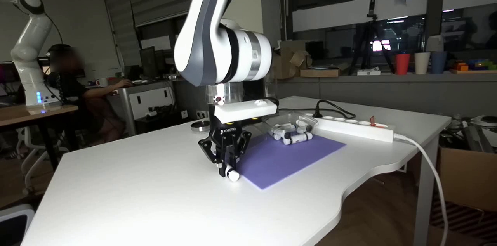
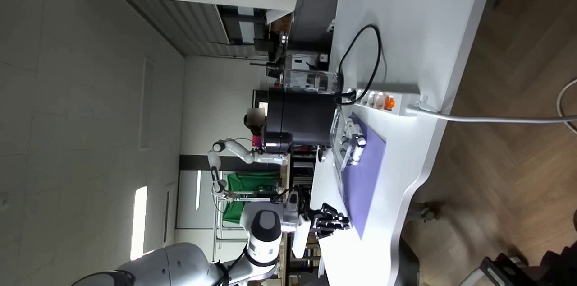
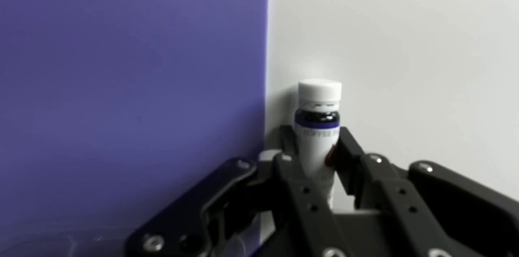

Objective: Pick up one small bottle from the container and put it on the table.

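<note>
My gripper (image 1: 229, 168) is low over the white table (image 1: 147, 176), just off the purple mat's edge; it also shows in an exterior view (image 2: 343, 223). In the wrist view its fingers are closed around a small white-capped, white-labelled bottle (image 3: 315, 143). The bottle lies on its side, cap outward, at or just above the table; its cap end shows in an exterior view (image 1: 233, 175). The low see-through container (image 1: 295, 114) stands on the mat with several small white bottles (image 1: 298, 138) in it. Its edge shows at the wrist view's lower left (image 3: 69, 229).
The purple mat (image 1: 287, 160) lies beside the gripper. A long white power strip (image 1: 357, 129) with cables stands behind the container. A tall black appliance (image 2: 306, 117) stands beside the container. A small round dish (image 1: 200, 126) is behind the gripper. The table has a curved front edge.
</note>
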`<state>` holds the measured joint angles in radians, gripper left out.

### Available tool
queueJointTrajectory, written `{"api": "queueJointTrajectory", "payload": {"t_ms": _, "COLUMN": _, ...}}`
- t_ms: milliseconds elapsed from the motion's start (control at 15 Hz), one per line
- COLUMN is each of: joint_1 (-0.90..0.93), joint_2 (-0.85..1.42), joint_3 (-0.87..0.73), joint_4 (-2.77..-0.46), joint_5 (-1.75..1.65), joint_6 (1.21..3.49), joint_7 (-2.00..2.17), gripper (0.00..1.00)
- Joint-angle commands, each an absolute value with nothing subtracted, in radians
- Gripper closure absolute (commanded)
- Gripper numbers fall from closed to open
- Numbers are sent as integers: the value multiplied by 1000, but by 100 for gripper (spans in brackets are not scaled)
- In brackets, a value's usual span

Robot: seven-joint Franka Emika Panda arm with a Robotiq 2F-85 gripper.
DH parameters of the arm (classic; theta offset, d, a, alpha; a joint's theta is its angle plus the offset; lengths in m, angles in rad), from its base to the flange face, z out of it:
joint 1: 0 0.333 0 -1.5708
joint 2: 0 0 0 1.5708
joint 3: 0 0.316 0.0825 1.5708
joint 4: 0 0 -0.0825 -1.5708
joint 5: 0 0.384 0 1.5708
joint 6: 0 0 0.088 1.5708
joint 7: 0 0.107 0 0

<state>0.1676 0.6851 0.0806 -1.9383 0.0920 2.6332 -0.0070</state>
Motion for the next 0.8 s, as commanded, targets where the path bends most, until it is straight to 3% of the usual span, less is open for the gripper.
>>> {"api": "queueJointTrajectory", "payload": {"t_ms": 0, "joint_1": 161, "joint_2": 641, "joint_3": 94, "joint_4": -1961, "joint_5": 76, "joint_6": 2614, "joint_7": 16, "gripper": 41}}
{"api": "queueJointTrajectory", "payload": {"t_ms": 400, "joint_1": 138, "joint_2": 520, "joint_3": 107, "joint_4": -1986, "joint_5": 51, "joint_6": 2528, "joint_7": -49, "gripper": 2}}
{"api": "queueJointTrajectory", "payload": {"t_ms": 467, "joint_1": 120, "joint_2": 499, "joint_3": 122, "joint_4": -1986, "joint_5": 56, "joint_6": 2498, "joint_7": -88, "gripper": 0}}
{"api": "queueJointTrajectory", "payload": {"t_ms": 533, "joint_1": 140, "joint_2": 571, "joint_3": 112, "joint_4": -1939, "joint_5": 59, "joint_6": 2537, "joint_7": -50, "gripper": 11}}
{"api": "queueJointTrajectory", "payload": {"t_ms": 667, "joint_1": 127, "joint_2": 534, "joint_3": 119, "joint_4": -1945, "joint_5": 60, "joint_6": 2502, "joint_7": -79, "gripper": 0}}
{"api": "queueJointTrajectory", "payload": {"t_ms": 733, "joint_1": 123, "joint_2": 524, "joint_3": 120, "joint_4": -1951, "joint_5": 60, "joint_6": 2498, "joint_7": -85, "gripper": 0}}
